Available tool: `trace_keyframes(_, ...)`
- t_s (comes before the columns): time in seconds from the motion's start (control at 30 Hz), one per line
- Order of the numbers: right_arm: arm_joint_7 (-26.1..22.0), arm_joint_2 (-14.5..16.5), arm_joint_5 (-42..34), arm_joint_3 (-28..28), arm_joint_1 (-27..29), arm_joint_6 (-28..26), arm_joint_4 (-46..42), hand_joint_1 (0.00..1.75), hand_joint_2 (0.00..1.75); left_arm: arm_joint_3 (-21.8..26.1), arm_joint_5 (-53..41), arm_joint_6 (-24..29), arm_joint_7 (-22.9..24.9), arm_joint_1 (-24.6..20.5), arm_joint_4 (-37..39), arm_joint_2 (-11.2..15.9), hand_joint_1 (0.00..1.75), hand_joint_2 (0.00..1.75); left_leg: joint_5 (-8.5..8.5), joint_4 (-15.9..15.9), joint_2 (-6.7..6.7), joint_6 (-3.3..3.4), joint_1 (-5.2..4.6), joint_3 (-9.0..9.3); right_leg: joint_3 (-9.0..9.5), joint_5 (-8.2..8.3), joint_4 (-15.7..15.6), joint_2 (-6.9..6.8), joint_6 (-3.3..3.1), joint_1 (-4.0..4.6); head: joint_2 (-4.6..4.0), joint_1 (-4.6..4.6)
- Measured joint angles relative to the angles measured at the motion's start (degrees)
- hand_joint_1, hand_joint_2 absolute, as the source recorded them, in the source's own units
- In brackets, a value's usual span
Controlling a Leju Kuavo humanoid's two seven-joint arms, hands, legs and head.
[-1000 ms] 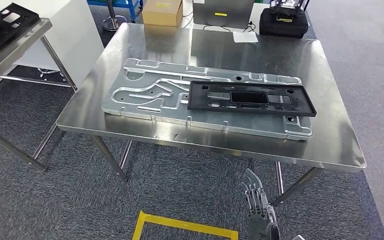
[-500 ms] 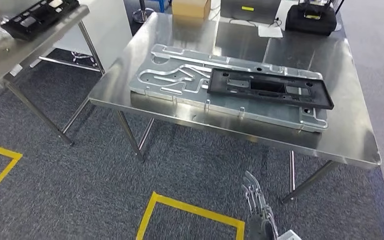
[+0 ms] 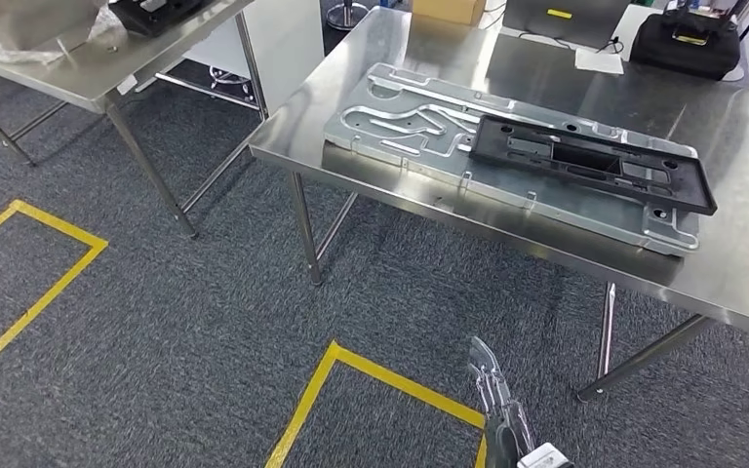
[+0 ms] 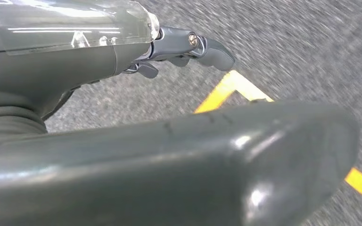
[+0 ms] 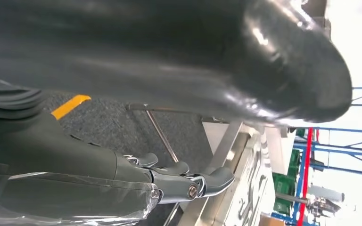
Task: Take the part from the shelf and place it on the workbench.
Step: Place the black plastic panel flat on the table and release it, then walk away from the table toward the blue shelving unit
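We see the right hand hanging low above the grey carpet, fingers loosely apart and holding nothing. The left hand also hangs empty over yellow floor tape. Farther right, the black part lies on a grooved metal plate on the steel workbench. A second table stands far left

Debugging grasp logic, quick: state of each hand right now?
Left hand: holds nothing, fingers apart, open.
Right hand: hanging beside the workbench, fingers straight, empty, open.
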Motion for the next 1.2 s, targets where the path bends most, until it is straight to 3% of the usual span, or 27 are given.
trace_keyframes(0.07, 1.33, 0.0, 2.55, -0.57, 0.14, -1.42, 0.43, 0.0, 0.0, -0.19, -0.16, 0.14, 0.0, -0.05, 0.0, 0.05, 0.0, 0.0, 1.0, -0.15, -0.64, 0.83, 0.02, -1.06, -1.84, -4.96, 5.67, 3.14, 0.34, -0.16, 0.0, 0.04)
trace_keyframes(0.1, 2.4, 0.01, 4.69, -1.01, 0.25, -2.5, 0.85, 0.0, 0.0, -0.29, -0.25, 0.22, 0.0, -0.12, 0.0, 0.1, 0.0, 0.0, 1.49, -0.13, -1.13, 1.05, -0.07, -1.71, -2.86, -7.35, 9.33, 4.02, 0.35, -0.14, -0.01, 0.03)
trace_keyframes(0.13, 3.63, 0.04, 7.34, -1.59, 0.33, -3.76, 1.49, 0.0, 0.0, -0.37, -0.33, 0.26, 0.0, -0.19, 0.0, 0.14, 0.0, 0.0, 2.0, -0.09, -1.68, 1.13, -0.17, -2.34, -3.42, -8.79, 12.23, 4.43, 0.3, -0.13, -0.01, 0.04)
trace_keyframes(0.17, 4.98, 0.14, 10.14, -2.27, 0.39, -5.0, 2.32, 0.0, 0.0, -0.43, -0.35, 0.27, 0.0, -0.21, 0.0, 0.17, 0.0, 0.0, 2.49, -0.04, -2.28, 1.1, -0.24, -2.93, -3.15, -9.01, 13.44, 4.61, 0.2, -0.11, 0.0, 0.04)
trace_keyframes(0.2, 6.28, 0.39, 13.04, -3.13, 0.4, -6.06, 3.37, 0.0, 0.0, -0.48, -0.37, 0.25, 0.01, -0.17, 0.0, 0.2, 0.0, 0.0, 2.96, 0.04, -2.9, 1.0, -0.29, -3.48, -1.83, -8.19, 12.55, 4.74, 0.03, -0.09, 0.0, 0.03)
trace_keyframes(0.23, 7.45, 0.92, 16.01, -4.29, 0.37, -6.96, 4.73, 0.0, 0.0, -0.54, -0.38, 0.2, 0.01, -0.14, 0.0, 0.22, 0.0, 0.0, 3.4, 0.14, -3.54, 0.84, -0.31, -3.99, 0.54, -6.72, 9.57, 5.02, -0.21, -0.07, 0.0, 0.04)
trace_keyframes(0.3, 9.05, 2.9, 22.13, -7.95, 0.05, -8.24, 8.4, 0.0, 0.0, -0.63, -0.38, 0.12, 0.09, -0.18, 0.0, 0.22, 0.0, 0.0, 4.16, 0.45, -4.72, 0.38, -0.35, -4.97, 6.17, -4.8, 1.24, 6.87, -0.82, -0.06, 0.0, 0.0)
trace_keyframes(0.37, 9.07, 5.62, 27.91, -13.64, -0.84, -9.38, 13.51, 0.0, 0.0, -0.67, -0.36, 0.1, 0.27, -0.25, 0.0, 0.3, 0.0, 0.0, 4.89, 0.67, -5.75, -0.31, -0.41, -5.61, 8.83, -4.63, -3.41, 8.13, -1.2, 0.07, 0.01, -0.03)
trace_keyframes(0.43, 7.34, 7.74, 32.54, -20.47, -2.49, -10.05, 19.75, 0.0, 0.0, -0.68, -0.34, 0.17, 0.47, -0.14, 0.0, 0.44, 0.0, 0.0, 5.53, 0.61, -6.7, -1.08, -0.4, -5.9, 8.72, -4.4, -3.87, 7.32, -1.61, 0.16, 0.0, 0.02)
trace_keyframes(0.47, 5.72, 8.46, 34.68, -24.41, -3.6, -9.92, 23.32, 0.0, 0.0, -0.68, -0.34, 0.27, 0.56, -0.07, 0.0, 0.5, 0.0, 0.0, 5.3, 0.95, -6.48, -1.36, -0.4, -6.19, 8.69, -4.16, -4.0, 6.71, -2.0, 0.08, 0.0, -0.01)
trace_keyframes(0.5, 3.96, 9.08, 36.61, -28.58, -4.84, -9.47, 26.93, 0.0, 0.0, -0.68, -0.33, 0.37, 0.66, -0.02, 0.0, 0.56, 0.0, 0.0, 4.31, 2.21, -5.77, -1.62, -0.42, -6.79, 8.57, -3.88, -4.15, 6.07, -2.46, -0.01, -0.01, -0.13)
trace_keyframes(0.57, 1.66, 10.37, 39.85, -37.29, -7.23, -8.42, 34.08, 0.0, 0.0, -0.69, -0.36, 0.58, 0.91, -0.09, 0.0, 0.62, 0.0, 0.0, 0.28, 8.25, -3.49, -2.02, -0.35, -9.24, 8.24, -3.49, -4.29, 4.64, -3.12, 0.01, 0.0, -0.42)
trace_keyframes(0.63, 2.25, 11.46, 42.21, -44.55, -9.05, -7.96, 40.01, 0.0, 0.0, -0.73, -0.45, 0.82, 1.23, -0.17, 0.0, 0.57, 0.0, 0.0, -3.41, 15.64, -2.34, -2.39, -0.2, -11.81, 7.83, -3.35, -4.19, 3.13, -3.3, 0.27, 0.0, -0.51)
trace_keyframes(0.67, 3.34, 11.89, 43.36, -47.69, -9.86, -7.79, 42.68, 0.0, 0.0, -0.78, -0.53, 0.94, 1.35, -0.16, 0.0, 0.55, 0.0, 0.0, -3.85, 17.28, -2.09, -2.49, -0.16, -11.97, 7.66, -3.32, -4.08, 2.39, -3.3, 0.34, -0.01, -0.5)
trace_keyframes(0.7, 4.57, 12.23, 44.4, -50.36, -10.7, -7.61, 45.04, 0.0, 0.0, -0.86, -0.62, 1.03, 1.44, -0.12, 0.0, 0.54, 0.0, 0.0, -3.26, 16.71, -1.87, -2.51, -0.15, -10.99, 7.51, -3.3, -3.94, 1.71, -3.26, 0.38, -0.01, -0.5)
trace_keyframes(0.77, 7.09, 12.86, 46.17, -55.16, -12.48, -7.02, 49.41, 0.0, 0.0, -1.14, -0.79, 1.08, 1.44, -0.11, 0.0, 0.55, 0.0, 0.0, -0.46, 9.63, -0.76, -2.24, -0.2, -6.0, 7.37, -3.33, -3.62, 0.61, -3.14, 0.42, -0.01, -0.51)
trace_keyframes(0.83, 9.16, 13.28, 47.39, -59.18, -14.12, -6.26, 53.28, 0.0, 0.0, -1.54, -0.93, 1.09, 1.25, -0.31, 0.0, 0.56, 0.0, 0.0, 0.95, 2.73, 0.99, -1.44, -0.68, -1.68, 7.34, -3.41, -3.33, -0.26, -2.71, 0.58, -0.01, -0.49)
trace_keyframes(0.87, 10.19, 13.38, 47.85, -61.12, -14.99, -5.71, 55.18, 0.0, 0.0, -1.73, -1.03, 1.1, 1.13, -0.41, 0.0, 0.55, 0.0, 0.0, 0.85, 1.16, 1.56, -0.95, -0.94, -0.9, 7.37, -3.45, -3.23, -0.66, -2.41, 0.68, -0.01, -0.49)
trace_keyframes(0.93, 12.38, 13.48, 48.52, -64.85, -16.77, -4.34, 58.79, 0.0, 0.0, -2.01, -1.21, 1.13, 0.97, -0.46, 0.0, 0.54, 0.0, 0.0, 0.74, 0.63, 1.19, -0.09, -1.12, -1.14, 7.52, -3.46, -3.21, -1.48, -1.75, 0.84, 0.0, -0.43)
trace_keyframes(1.0, 15.05, 13.48, 48.9, -68.23, -18.24, -2.78, 62.07, 0.0, 0.0, -2.18, -1.42, 1.14, 0.93, -0.45, 0.01, 0.43, 0.0, 0.0, 1.1, 0.06, 0.33, 0.59, -0.77, -1.18, 7.19, -4.45, -2.09, -0.29, -1.1, 0.78, 0.0, -0.33)
trace_keyframes(1.07, 17.72, 13.43, 49.05, -71.2, -19.2, -1.45, 65.12, 0.0, 0.0, -2.47, -1.52, 1.14, 0.9, -0.64, 0.02, 0.32, 0.0, 0.0, 1.68, -0.23, -0.57, 1.23, -0.51, -1.43, 4.77, -7.92, 3.19, 2.69, -0.65, 0.54, -0.01, -0.2)
trace_keyframes(1.13, 20.29, 13.27, 49.33, -73.87, -19.98, -0.36, 68.02, 0.0, 0.0, -2.9, -1.55, 1.13, 0.74, -0.84, 0.02, 0.33, 0.0, 0.0, 1.99, -0.11, -1.73, 1.53, -0.56, -1.99, 1.15, -11.42, 10.72, 4.3, -0.51, 0.4, -0.01, -0.14)
trace_keyframes(1.17, 21.43, 13.15, 49.5, -75.0, -20.29, 0.08, 69.32, 0.0, 0.0, -3.07, -1.57, 1.12, 0.62, -0.85, 0.02, 0.33, 0.0, 0.0, 2.07, 0.01, -2.39, 1.54, -0.59, -2.16, 0.13, -11.7, 12.79, 4.5, -0.49, 0.34, -0.01, -0.14)
trace_keyframes(1.2, 22.4, 13.05, 49.62, -76.01, -20.58, 0.5, 70.54, 0.0, 0.0, -3.21, -1.6, 1.11, 0.51, -0.84, 0.02, 0.33, 0.0, 0.0, 2.1, 0.17, -3.11, 1.49, -0.6, -2.28, 0.1, -10.79, 12.75, 4.6, -0.5, 0.3, 0.0, -0.13)
